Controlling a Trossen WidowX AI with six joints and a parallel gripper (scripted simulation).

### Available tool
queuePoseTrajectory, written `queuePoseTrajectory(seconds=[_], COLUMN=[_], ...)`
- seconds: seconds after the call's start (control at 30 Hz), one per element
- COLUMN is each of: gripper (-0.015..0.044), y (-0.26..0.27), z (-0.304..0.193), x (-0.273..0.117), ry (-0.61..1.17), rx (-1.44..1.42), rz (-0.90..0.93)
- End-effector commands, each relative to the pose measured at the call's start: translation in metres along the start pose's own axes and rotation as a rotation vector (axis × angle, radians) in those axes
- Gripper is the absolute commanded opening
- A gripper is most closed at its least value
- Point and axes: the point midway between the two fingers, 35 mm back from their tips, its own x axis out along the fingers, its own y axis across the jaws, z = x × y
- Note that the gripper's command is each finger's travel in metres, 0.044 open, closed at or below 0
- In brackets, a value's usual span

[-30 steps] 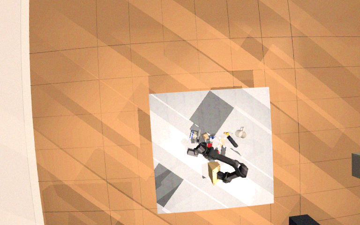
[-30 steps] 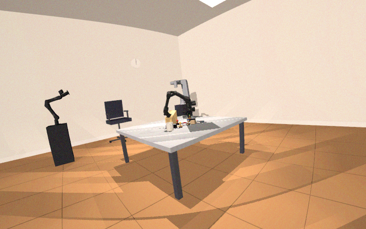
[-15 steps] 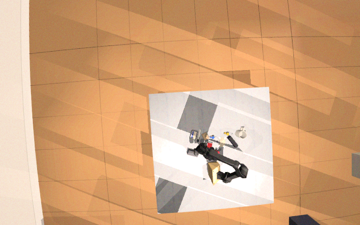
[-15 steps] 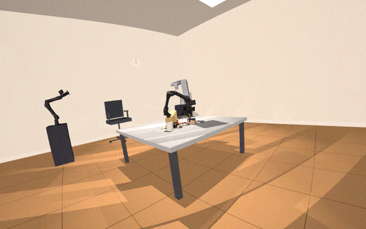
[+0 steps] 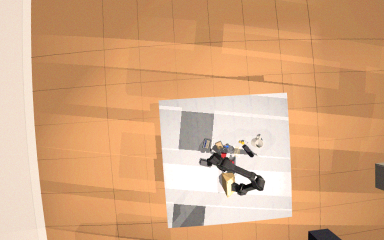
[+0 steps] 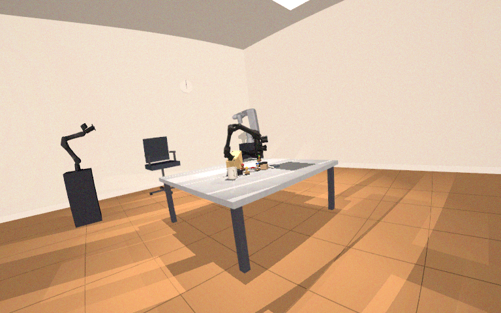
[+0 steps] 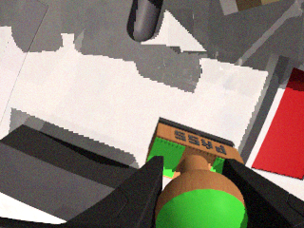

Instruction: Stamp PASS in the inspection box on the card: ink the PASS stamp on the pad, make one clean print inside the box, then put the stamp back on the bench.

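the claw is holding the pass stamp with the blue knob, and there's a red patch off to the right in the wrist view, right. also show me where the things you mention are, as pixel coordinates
Not quite: the knob on the PASS stamp (image 7: 201, 209) is green, not blue, as the wrist view shows. The claw (image 7: 193, 166) is holding it, and the red patch (image 7: 285, 133) is off to the right.

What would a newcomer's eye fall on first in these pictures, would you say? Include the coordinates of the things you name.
Probably the green-topped PASS stamp (image 7: 201, 209), gripped in the claw (image 7: 193, 166) in the wrist view. Next, perhaps, the black arm (image 5: 239, 171) (image 6: 228, 141) bent over the pale table (image 5: 186, 216) (image 6: 207, 190), and the vivid red patch (image 7: 285, 133) at the wrist view's right edge.
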Motion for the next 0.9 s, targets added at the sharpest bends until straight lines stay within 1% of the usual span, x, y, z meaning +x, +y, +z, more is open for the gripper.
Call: queuePoseTrajectory(seconds=[0.0,0.47,0.87], gripper=[0.0,0.0,0.0], y=[0.001,0.0,-0.056], z=[0.001,0.001,-0.001], x=[-0.004,-0.01,-0.012], ry=[-0.002,-0.002,-0.001], rx=[0.008,0.008,0.007], rz=[0.008,0.008,0.007])
